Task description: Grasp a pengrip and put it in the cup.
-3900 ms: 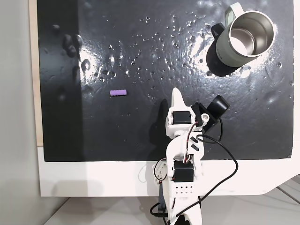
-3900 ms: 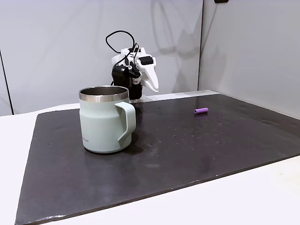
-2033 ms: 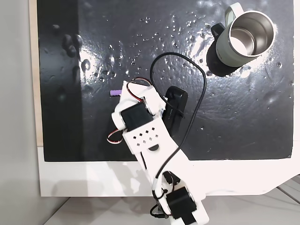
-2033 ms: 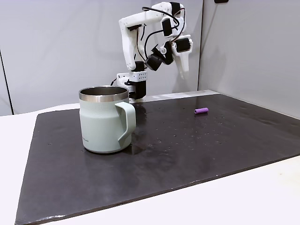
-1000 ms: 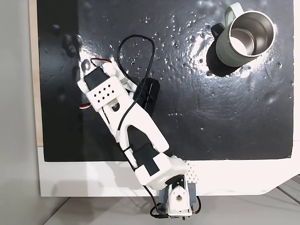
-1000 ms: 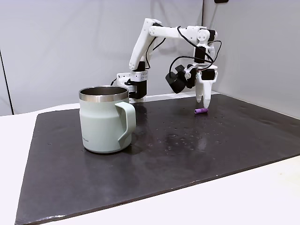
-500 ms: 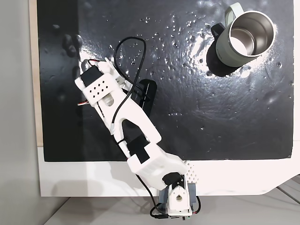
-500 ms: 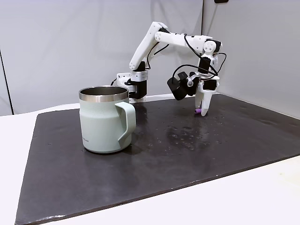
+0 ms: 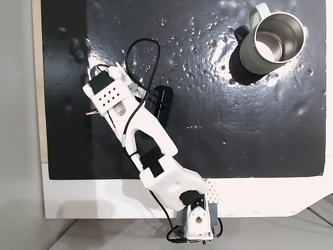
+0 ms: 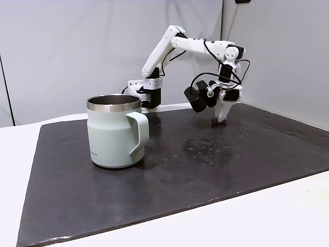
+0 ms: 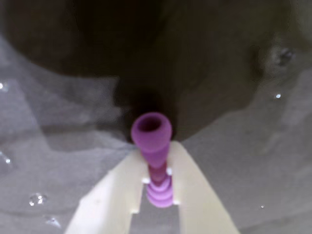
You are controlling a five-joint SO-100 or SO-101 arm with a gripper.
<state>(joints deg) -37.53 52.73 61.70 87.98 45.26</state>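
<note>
Dark, glossy matting dotted with small bumps covers a white table, with pale grey walls behind in the side-on fixed view. In the wrist view, the small light-purple ribbed rubber pengrip sits in the lower middle of the frame, its long axis running from the end effector out toward the top of the picture, its open round end facing the camera. The white two-finger end effector is nearly closed around it, the two fingers pressing the ribbed lower part from left and right. In the side-on fixed view the end effector points down at the mat right of centre, a speck of purple at its tip. From above, the white arm reaches diagonally toward the upper left, hiding the pengrip. A pale grey-green insulated mug with steel inside and a loop handle stands upright in the upper right corner, well apart from the arm, with bare mat between them.
</note>
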